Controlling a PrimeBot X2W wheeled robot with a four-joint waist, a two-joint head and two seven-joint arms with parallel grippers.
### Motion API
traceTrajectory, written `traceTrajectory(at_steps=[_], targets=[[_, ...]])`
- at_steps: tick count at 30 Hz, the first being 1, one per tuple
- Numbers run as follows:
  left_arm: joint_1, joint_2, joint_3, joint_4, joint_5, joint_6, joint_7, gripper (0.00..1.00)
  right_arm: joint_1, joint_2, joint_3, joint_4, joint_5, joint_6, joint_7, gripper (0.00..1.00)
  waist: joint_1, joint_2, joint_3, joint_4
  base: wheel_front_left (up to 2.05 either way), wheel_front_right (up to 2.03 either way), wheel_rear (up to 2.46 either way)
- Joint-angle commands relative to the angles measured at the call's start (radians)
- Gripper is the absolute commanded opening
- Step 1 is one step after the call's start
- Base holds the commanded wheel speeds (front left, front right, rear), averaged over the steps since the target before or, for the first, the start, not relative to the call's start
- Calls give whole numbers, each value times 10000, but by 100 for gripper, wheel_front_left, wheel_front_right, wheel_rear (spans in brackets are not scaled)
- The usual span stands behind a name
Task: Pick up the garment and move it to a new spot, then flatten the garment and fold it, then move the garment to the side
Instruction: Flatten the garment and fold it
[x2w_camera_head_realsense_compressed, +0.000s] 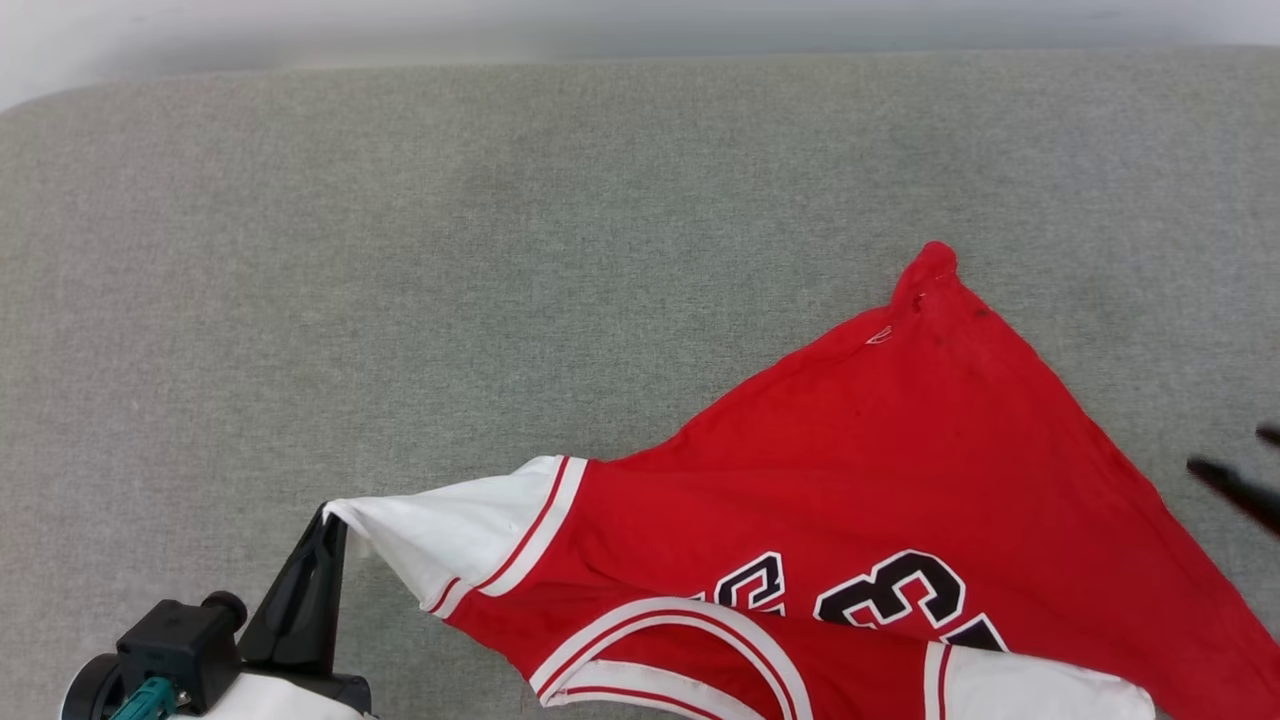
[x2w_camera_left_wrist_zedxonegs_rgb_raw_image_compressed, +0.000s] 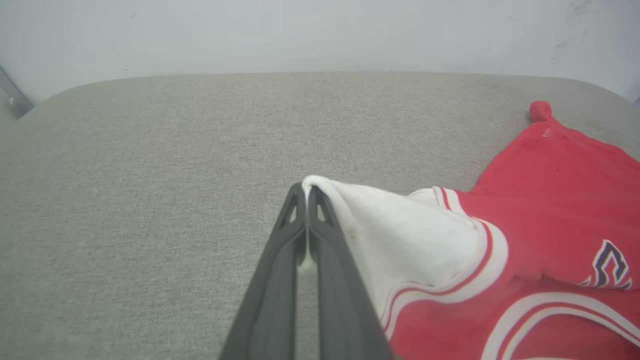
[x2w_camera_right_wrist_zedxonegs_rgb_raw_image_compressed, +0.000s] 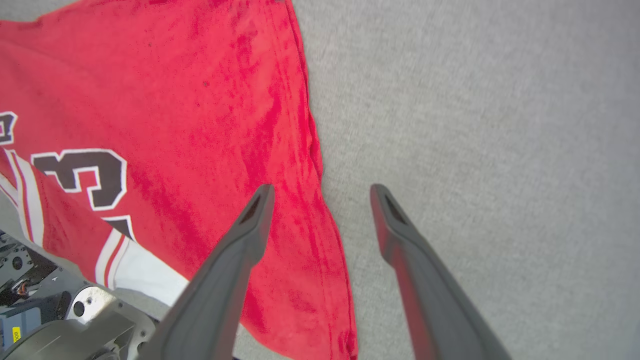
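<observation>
The garment is a red T-shirt with white sleeves and black numbers, lying crumpled at the lower right of the grey padded table. My left gripper is shut on the tip of one white sleeve and holds it stretched out to the left. The left wrist view shows the left gripper pinching that sleeve, with the red body off to the right. My right gripper is at the right edge, open. In its wrist view the right gripper hovers over the garment's side hem, holding nothing.
The table's rounded far edge meets a pale wall. Bare grey fabric spreads to the left of and beyond the garment. Part of the robot's own body shows at the lower left of the right wrist view.
</observation>
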Motion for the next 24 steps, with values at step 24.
traceTrajectory(at_steps=[24], targets=[[-2092, -955, -891, 558, 584, -700, -111, 0, -7395, 1862, 3365, 2168, -1898, -4, 4498, 100, 1, 0, 2182, 1543, 0, 0, 0]])
